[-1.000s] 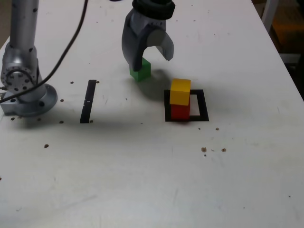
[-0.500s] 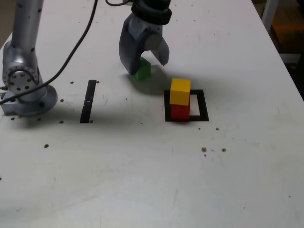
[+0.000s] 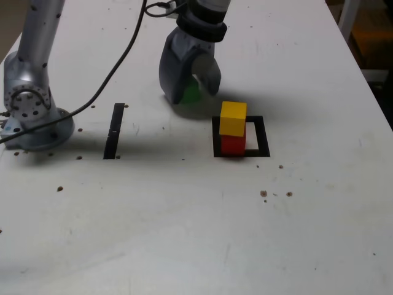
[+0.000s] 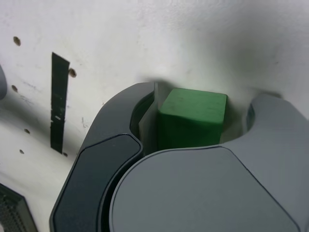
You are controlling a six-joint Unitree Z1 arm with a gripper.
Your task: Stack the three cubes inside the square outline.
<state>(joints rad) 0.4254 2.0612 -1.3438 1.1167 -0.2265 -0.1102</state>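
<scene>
Since the earlier frame the tool [image 3: 191,91] has come down around the green cube [image 3: 191,92], and its jaws have narrowed on it. Nearest the worktop's [image 3: 184,233] front edge, only bare surface with small specks. Further in, the square outline [image 3: 263,136] holds the red cube [image 3: 232,145] with the yellow cube [image 3: 233,118] on top. Behind it, toward the far edge, the green one sits between the jaws; one jaw seems to touch it, but a firm pinch I cannot tell. Judging so, lifting comes next.
</scene>
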